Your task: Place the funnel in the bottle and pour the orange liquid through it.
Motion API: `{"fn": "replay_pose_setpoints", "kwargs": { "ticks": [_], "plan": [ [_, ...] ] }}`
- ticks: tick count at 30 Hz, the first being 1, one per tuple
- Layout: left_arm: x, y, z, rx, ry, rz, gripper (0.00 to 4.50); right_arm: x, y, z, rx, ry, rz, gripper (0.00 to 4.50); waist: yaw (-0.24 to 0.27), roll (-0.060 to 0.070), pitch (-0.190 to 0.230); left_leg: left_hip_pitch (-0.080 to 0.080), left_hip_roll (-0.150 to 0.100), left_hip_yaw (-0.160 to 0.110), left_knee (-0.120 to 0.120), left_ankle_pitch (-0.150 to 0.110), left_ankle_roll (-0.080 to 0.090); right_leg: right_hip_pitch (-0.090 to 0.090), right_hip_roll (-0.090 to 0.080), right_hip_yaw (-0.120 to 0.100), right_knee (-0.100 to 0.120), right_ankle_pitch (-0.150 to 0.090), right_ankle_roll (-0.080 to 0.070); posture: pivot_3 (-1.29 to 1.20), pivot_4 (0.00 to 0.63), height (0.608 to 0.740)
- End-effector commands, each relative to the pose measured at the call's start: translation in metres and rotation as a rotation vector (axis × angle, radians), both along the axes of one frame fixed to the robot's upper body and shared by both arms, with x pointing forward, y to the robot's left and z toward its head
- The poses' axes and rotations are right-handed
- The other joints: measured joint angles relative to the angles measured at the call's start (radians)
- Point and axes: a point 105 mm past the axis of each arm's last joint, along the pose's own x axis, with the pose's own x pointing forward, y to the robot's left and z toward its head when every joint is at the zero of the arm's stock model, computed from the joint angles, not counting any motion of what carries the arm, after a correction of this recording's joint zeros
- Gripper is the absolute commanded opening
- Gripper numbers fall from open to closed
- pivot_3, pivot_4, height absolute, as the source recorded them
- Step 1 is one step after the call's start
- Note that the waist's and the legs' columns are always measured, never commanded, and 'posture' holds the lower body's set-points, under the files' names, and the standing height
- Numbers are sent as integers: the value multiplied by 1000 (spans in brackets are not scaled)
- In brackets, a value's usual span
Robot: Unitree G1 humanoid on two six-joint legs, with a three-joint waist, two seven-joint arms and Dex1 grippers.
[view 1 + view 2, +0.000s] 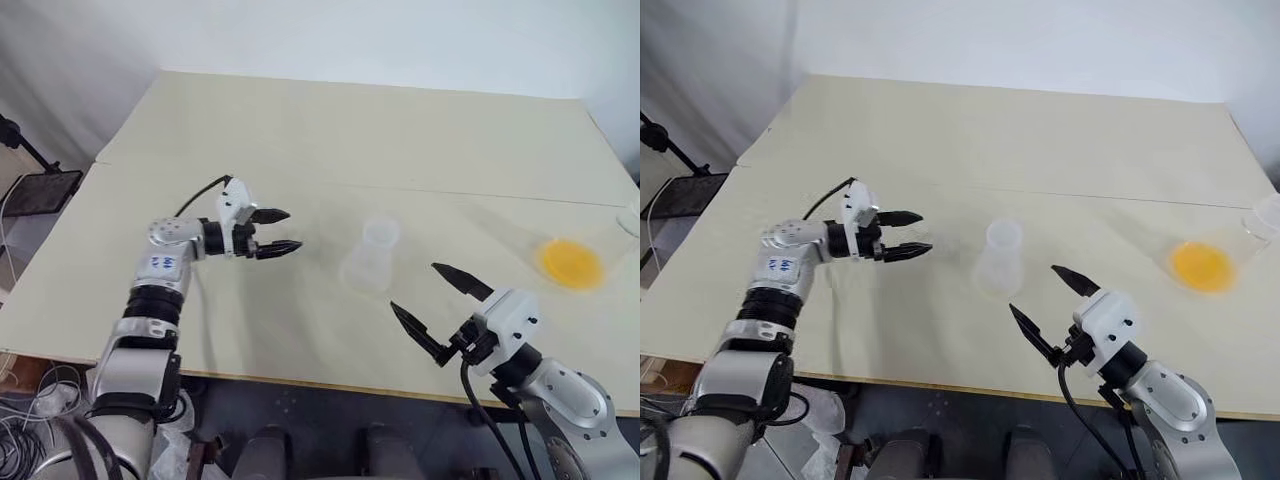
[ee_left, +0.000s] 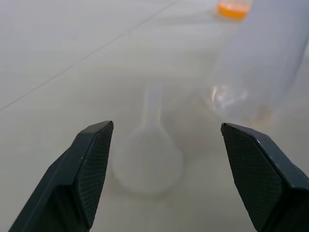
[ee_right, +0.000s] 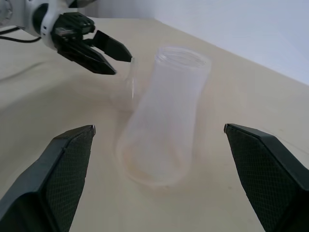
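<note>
The bottle (image 1: pixel 369 257) stands upright near the middle of the cream table (image 1: pixel 330 130), empty as far as can be seen. The left gripper (image 1: pixel 283 230) hangs just above the table to the bottle's left, pointing toward it, fingers apart and holding nothing. In the left wrist view the funnel (image 2: pixel 147 159) stands mouth down on the table beyond those fingers, its stem pointing up, beside the bottle's base and not in its neck. The right gripper (image 1: pixel 432 298) is near the bottle on its right and toward the table's near edge, fingers wide apart and empty. The orange liquid (image 1: pixel 571 262) sits in a clear vessel well to the bottle's right, near the table's right edge
</note>
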Motion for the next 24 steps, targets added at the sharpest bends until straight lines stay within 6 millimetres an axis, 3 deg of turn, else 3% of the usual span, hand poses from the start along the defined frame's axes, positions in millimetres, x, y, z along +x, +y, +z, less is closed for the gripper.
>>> {"fn": "replay_pose_setpoints", "kwargs": {
  "ticks": [1, 4, 7, 17, 22, 24],
  "plan": [
    [6, -4, 14, -39, -45, 16, 3800, -2, 2, 7, 3, -29, 13, 4500, -3, 0, 0, 0, 0, 0, 0, 0, 0, 0, 0, 0, 0, 0, 0, 0, 150, 740],
    [9, -5, 15, -46, -45, 30, 3800, -2, 2, 8, 4, -32, 7, 4500, -2, 0, 0, 1, 0, 0, 0, 0, 0, 0, 0, 0, 0, 0, 0, 0, 150, 740],
    [9, -4, 12, -16, -51, 30, 3241, -3, 1, 8, 6, -35, -4, 4500, 1, 0, 0, 0, 0, 0, 0, 0, 0, 0, 0, 0, 0, 0, 0, 0, 150, 740],
    [13, -6, 11, -36, -45, 44, 119, 1, 2, 9, 10, -46, -6, 4500, 1, 0, 0, 0, 0, 0, 0, 0, 0, 0, 0, 0, 0, 0, 0, 0, 150, 740],
    [15, 4, 20, -3, -101, 62, 104, 1, 3, 9, 12, -46, -6, 4500, 0, 0, 0, 0, 0, 0, 0, 0, 0, 0, 0, 0, 0, 0, 0, 0, 150, 740],
    [17, 12, 33, 79, -214, 60, 104, 0, 3, 9, 12, -44, -6, 4500, -2, 0, 0, 0, 0, 0, 0, 0, 0, 0, 0, 0, 0, 0, 0, 0, 150, 740]
  ]
}}
